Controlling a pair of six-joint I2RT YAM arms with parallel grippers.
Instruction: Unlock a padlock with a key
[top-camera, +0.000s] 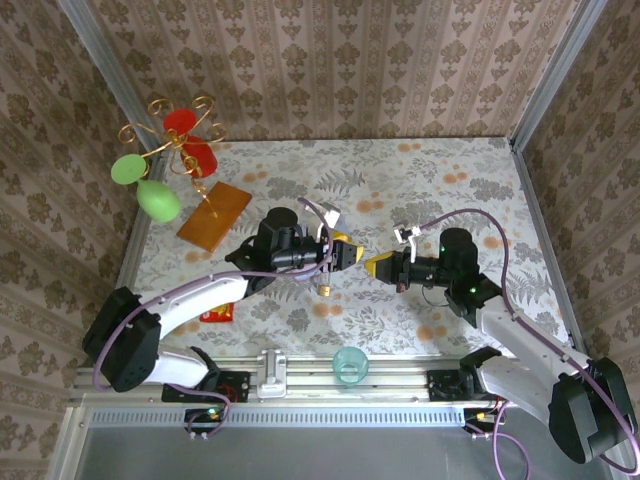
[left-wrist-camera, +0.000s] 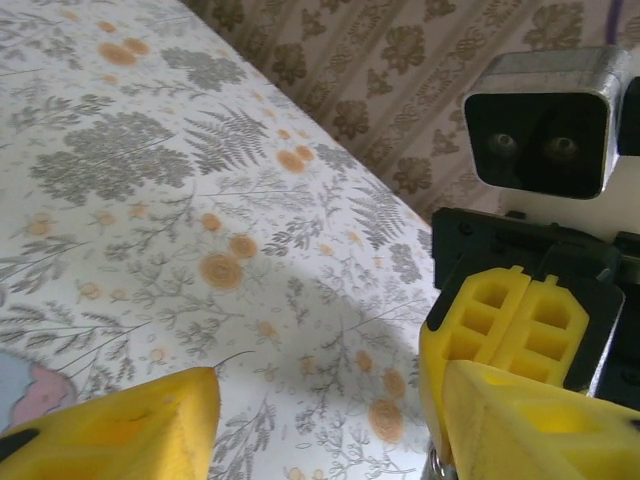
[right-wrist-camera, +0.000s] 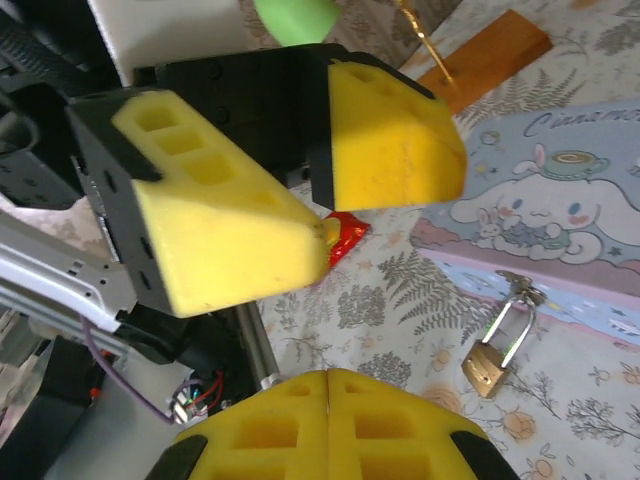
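Reading the right gripper (top-camera: 381, 266) as clamped, pads (right-wrist-camera: 305, 395) seam to seam; no telling about a key in between. Finding the left gripper (top-camera: 345, 254) with fingers (left-wrist-camera: 140, 425) spread wide, gripping nothing. Spotting the padlock (right-wrist-camera: 489, 366) dangling from the hasp (right-wrist-camera: 520, 288) of the pale blue tin (right-wrist-camera: 570, 215), near both grippers. Worrying about that loose hang: could swing away from any nudge and dodge the key, unless steadied first.

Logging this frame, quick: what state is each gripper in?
Left gripper: open, holding nothing.
Right gripper: closed; whether it holds anything cannot be told.
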